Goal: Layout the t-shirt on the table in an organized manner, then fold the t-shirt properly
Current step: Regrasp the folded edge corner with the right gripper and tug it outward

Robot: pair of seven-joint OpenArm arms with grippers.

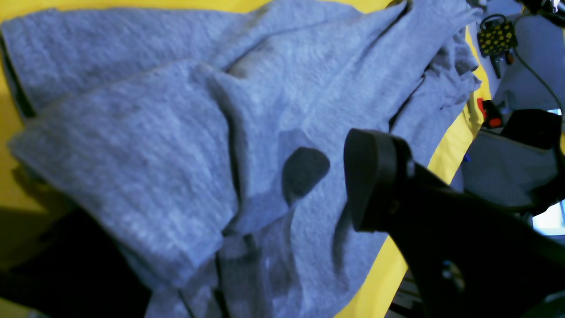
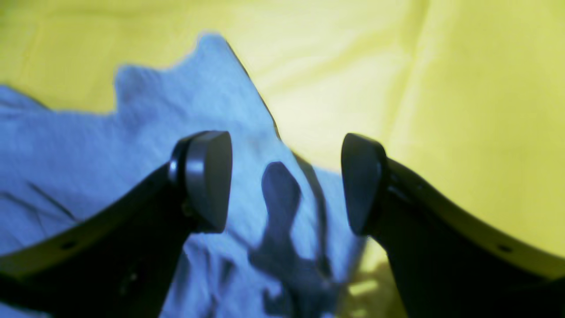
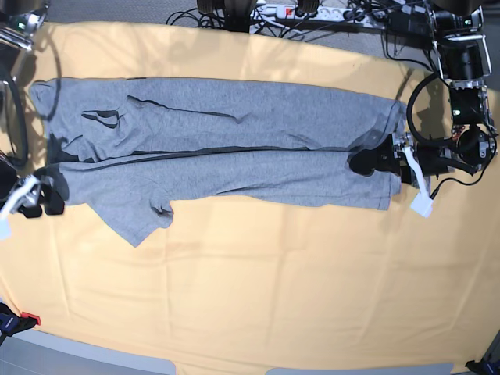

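Each gripper, left and right, stands open and empty at opposite ends of the t-shirt, which lies folded lengthwise along the worktop, probably just set down.

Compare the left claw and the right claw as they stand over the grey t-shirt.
The left claw is at one end of the heather-grey cotton t-shirt, one finger over the fabric, the other under a fold of it. The right claw is at the opposite end, straddling the shirt's edge, one finger over the pale yellow cloth table. Both are open and hold nothing.
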